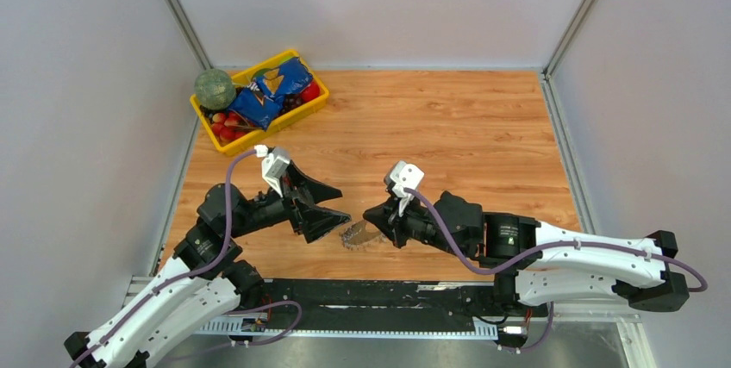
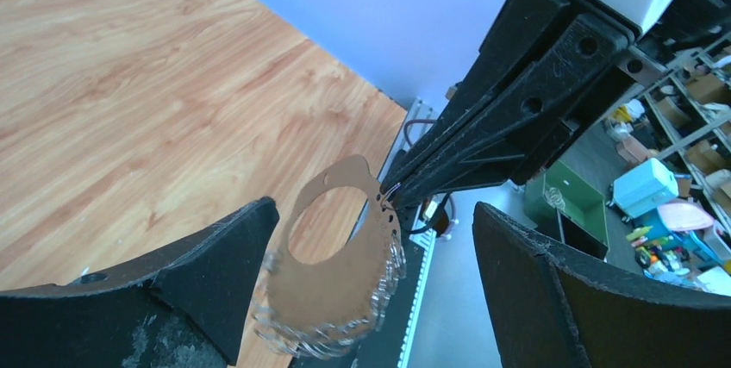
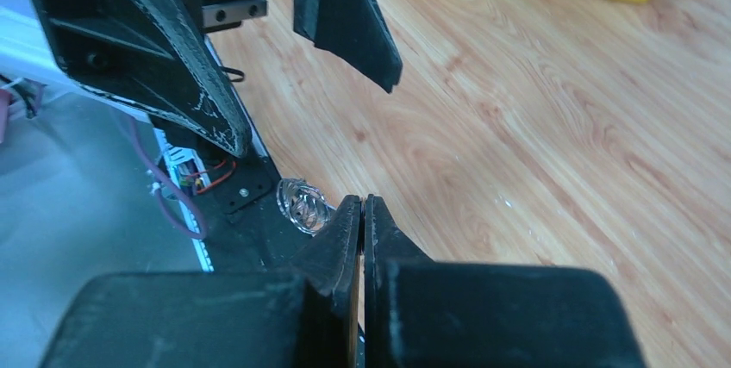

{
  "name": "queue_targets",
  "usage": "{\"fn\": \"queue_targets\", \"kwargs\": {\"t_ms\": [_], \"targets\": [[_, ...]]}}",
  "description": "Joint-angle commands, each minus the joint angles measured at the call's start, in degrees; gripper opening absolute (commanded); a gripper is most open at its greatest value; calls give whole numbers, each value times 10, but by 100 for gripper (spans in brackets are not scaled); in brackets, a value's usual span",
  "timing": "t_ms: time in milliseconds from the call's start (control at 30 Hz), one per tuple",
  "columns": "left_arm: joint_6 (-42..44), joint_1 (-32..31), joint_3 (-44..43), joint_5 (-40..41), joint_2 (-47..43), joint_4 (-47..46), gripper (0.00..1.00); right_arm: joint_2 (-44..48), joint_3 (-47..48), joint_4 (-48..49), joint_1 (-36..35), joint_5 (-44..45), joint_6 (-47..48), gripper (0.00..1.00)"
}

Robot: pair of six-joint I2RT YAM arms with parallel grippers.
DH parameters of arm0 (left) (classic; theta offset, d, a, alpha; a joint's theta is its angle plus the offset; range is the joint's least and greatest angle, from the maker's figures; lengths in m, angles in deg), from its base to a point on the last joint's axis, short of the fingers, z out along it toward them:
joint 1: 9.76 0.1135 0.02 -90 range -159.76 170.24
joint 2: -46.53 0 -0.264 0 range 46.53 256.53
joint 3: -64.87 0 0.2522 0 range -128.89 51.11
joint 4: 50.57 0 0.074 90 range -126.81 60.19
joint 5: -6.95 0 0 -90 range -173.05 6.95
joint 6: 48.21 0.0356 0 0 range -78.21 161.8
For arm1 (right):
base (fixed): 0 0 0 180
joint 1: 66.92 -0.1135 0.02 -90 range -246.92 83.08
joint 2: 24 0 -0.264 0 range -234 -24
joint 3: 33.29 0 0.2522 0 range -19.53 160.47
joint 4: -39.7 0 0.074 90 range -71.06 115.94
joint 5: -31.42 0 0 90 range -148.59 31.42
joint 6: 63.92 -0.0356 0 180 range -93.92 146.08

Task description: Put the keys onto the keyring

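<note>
The keyring [image 2: 332, 286] is a thin brownish oval plate with a big hole, hanging in the air with a fringe of small silvery pieces [image 2: 379, 277] along its lower edge. In the top view it hangs low [image 1: 362, 235] between the two grippers. My right gripper [image 3: 363, 201] is shut on its edge; most of the plate sticks out to the left of the fingers. My left gripper [image 2: 372, 213] is open, one finger [image 2: 215, 273] on each side of the ring, not touching it. I see no loose key and none with a black head.
A yellow bin [image 1: 226, 142] with snack bags, red fruit and a green ball stands at the back left. The black base rail [image 1: 362, 295] runs along the table's near edge just below the grippers. Grey walls close in the table on three sides.
</note>
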Motion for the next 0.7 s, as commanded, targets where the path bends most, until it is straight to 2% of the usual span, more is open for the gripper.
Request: {"fn": "queue_targets", "kwargs": {"t_ms": [0, 333, 667], "targets": [[-1, -3, -3, -33, -14, -58, 94, 10, 44, 53, -3, -49, 45, 0], [-10, -3, 4, -71, -23, -81, 89, -6, 76, 60, -4, -17, 55, 0], [-3, -2, 7, -52, -16, -93, 89, -39, 112, 62, -3, 8, 57, 0]]}}
